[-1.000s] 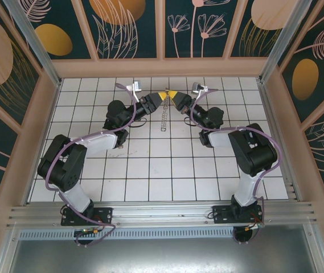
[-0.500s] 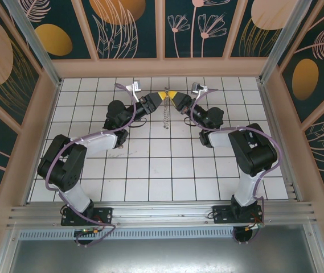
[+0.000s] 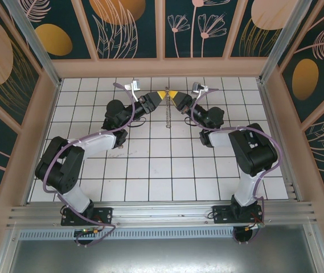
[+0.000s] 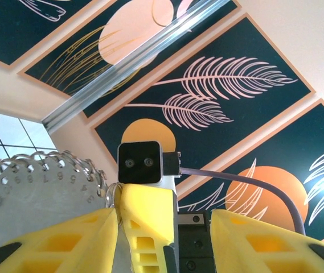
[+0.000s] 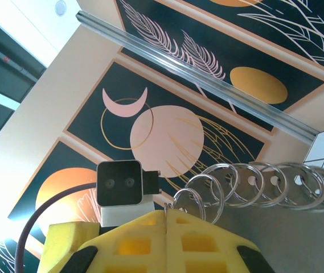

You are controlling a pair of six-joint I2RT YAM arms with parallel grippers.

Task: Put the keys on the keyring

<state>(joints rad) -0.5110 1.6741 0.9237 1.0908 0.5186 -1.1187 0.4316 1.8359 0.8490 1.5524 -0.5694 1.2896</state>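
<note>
**Left arm resettles as both tips meet at the keyring**

Since a second ago the left arm's shoulder and elbow have swung slightly outward. The keyring now dangles a little shorter and a touch farther right, while the right arm looks unchanged. Both grippers meet tip to tip above the far middle of the table, presumably so one can steady the loop in the air while the other works on it. The right gripper is pinched fully closed. In its wrist view a coil of rings rises from the seam between its fingers, so it appears to carry the keyring. The left gripper stands about half open. Its wrist view shows one of the right gripper's fingers between its own, with a numbered grey plate beside its left finger. Whether it grips anything I cannot tell. Whether the keys are threaded yet is too small to judge.
</note>
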